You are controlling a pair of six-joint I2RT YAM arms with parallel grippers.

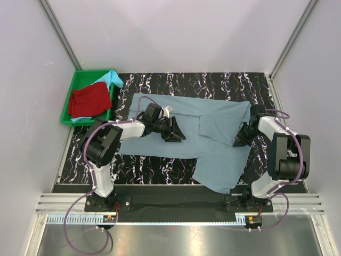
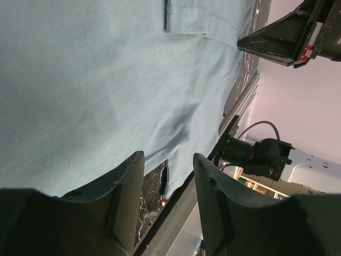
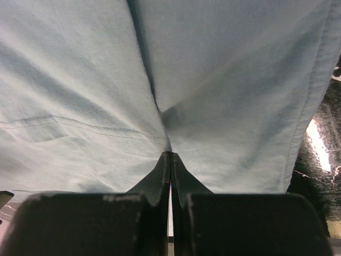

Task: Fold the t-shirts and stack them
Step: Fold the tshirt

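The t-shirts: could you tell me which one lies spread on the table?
The grey-blue t-shirt; the red t-shirt and turquoise t-shirt lie bunched in the green tray.

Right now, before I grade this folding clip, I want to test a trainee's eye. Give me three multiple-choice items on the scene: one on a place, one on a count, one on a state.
1. Where is the red t-shirt?
A) in the green tray
B) on the floor
C) on top of the grey-blue t-shirt

2. How many shirts lie in the tray?
A) one
B) two
C) three

3. How does the left gripper stand?
A) open above the grey-blue t-shirt
B) shut on the tray's rim
C) shut on the red t-shirt

Answers:
1 A, it lies in the tray at the far left.
2 B, the red one and a turquoise t-shirt showing around it.
3 A, its fingers stand apart over the cloth.
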